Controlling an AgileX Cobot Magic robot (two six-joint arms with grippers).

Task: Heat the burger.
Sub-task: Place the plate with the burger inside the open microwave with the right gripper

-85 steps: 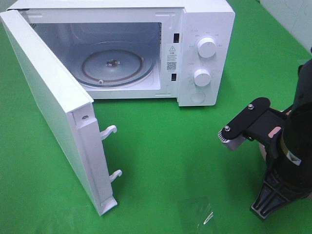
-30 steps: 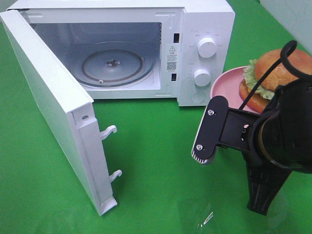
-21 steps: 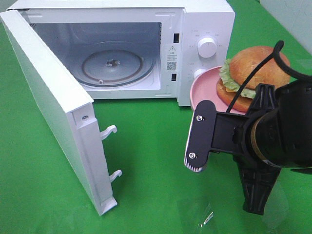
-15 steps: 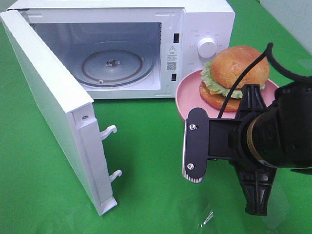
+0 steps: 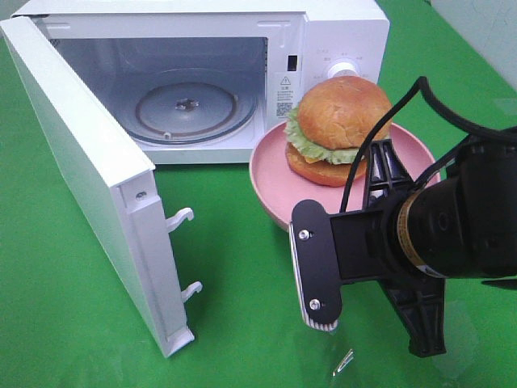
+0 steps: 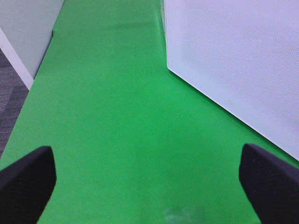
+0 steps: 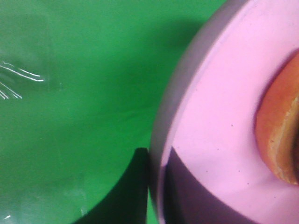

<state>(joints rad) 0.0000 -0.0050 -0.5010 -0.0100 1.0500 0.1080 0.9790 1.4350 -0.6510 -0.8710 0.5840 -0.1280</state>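
While the right tool (image 7: 156, 186) pinches the rim of the pink plate (image 5: 271, 182), the burger (image 5: 338, 120) sits on that plate before the open microwave (image 5: 339, 32) (sticker (image 5: 283, 95) print too small to read), and the left tool (image 6: 148, 184) gapes wide, empty.

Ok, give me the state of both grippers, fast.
Left gripper: open, holding nothing.
Right gripper: shut on the pink plate rim, burger sitting on the plate.

Microwave cavity (image 5: 161, 73) open, door (image 5: 73, 162) swung wide on its left, mat (image 5: 234, 259) between door and plate (image 5: 266, 178) seemingly passable
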